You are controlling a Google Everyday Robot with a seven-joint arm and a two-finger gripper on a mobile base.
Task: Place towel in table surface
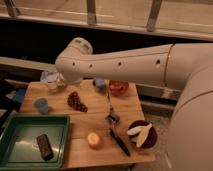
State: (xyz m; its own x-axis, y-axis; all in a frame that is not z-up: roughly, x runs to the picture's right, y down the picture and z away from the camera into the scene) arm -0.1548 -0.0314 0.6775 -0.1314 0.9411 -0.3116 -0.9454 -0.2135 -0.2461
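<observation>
My fingers (61, 79) are high up near the towel (50, 81), at the back left corner of the desk (92, 120).
My arm (125, 65) reaches in from the right across the back of the desk and bends down at the far left, ending high up near the crumpled pale towel. Whether I have hold of it, or how far open I am, I cannot tell. A blue cup (41, 105) and grapes (76, 101) sit just in front, with a green tray (37, 118) nearer on the left.

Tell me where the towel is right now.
In the camera view the towel sits bunched at the table's far left corner, behind the nearer blue cup and left of the grapes. The gripper is high up near it, under the arm's bend.
</observation>
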